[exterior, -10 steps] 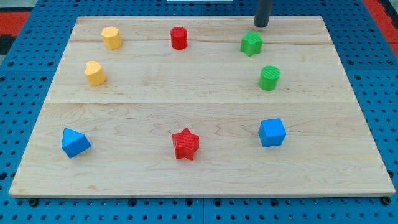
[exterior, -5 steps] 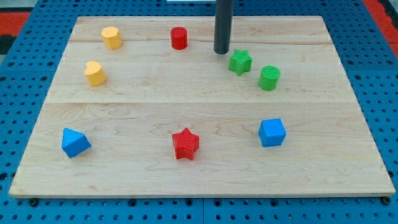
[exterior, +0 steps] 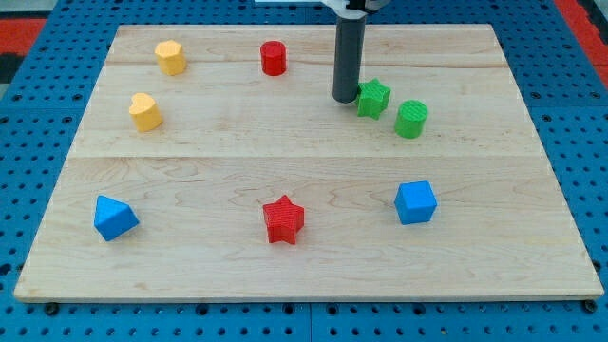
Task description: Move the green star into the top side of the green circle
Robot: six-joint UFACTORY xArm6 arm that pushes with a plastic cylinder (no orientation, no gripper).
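Observation:
The green star lies in the upper right part of the wooden board. The green circle, a short cylinder, stands just to the star's lower right with a small gap between them. My tip is at the star's left edge and looks to be touching it. The dark rod rises from the tip to the view's top.
A red cylinder stands at the top centre. A yellow hexagon and a yellow heart-like block are at the upper left. A blue block, a red star and a blue cube lie along the bottom.
My tip went from the top edge down and left, then against the star's left side. The green star moved down, closer to the green circle.

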